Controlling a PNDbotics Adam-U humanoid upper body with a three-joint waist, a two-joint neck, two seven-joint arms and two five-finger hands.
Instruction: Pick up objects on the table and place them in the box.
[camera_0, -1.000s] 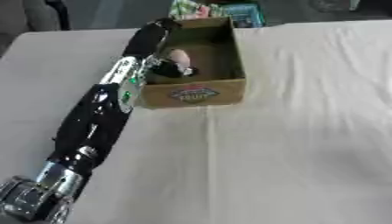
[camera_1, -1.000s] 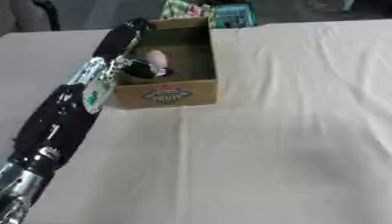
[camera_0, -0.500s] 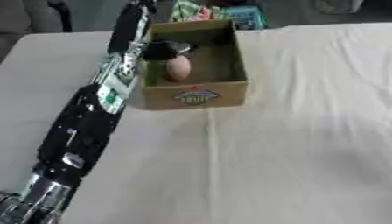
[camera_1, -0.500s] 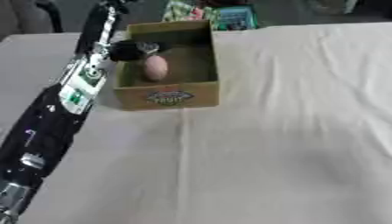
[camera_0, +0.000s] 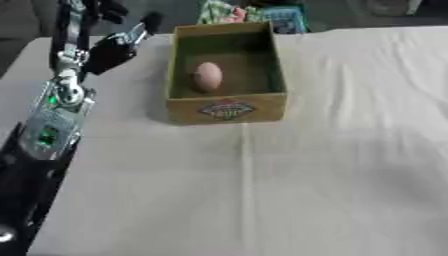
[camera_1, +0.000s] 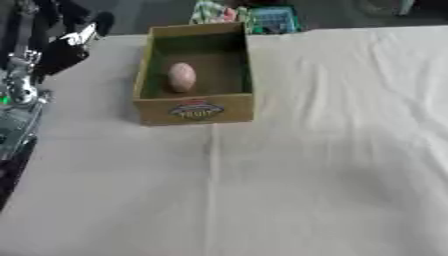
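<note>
Twin head-mounted eyes, steeply downward, sharing box (camera_0: 226, 107) and table (camera_0: 350, 165)

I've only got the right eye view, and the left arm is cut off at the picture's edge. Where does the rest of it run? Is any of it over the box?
Observer: The left eye view shows more of the forearm. It runs from the bottom-left corner up the table's left side, with none of it over the box.
Operator: Does the arm show anything my view cuts off?
Observer: Yes, a green lit patch on the forearm, below the silver wrist. The left hand is above that, left of the box.
</note>
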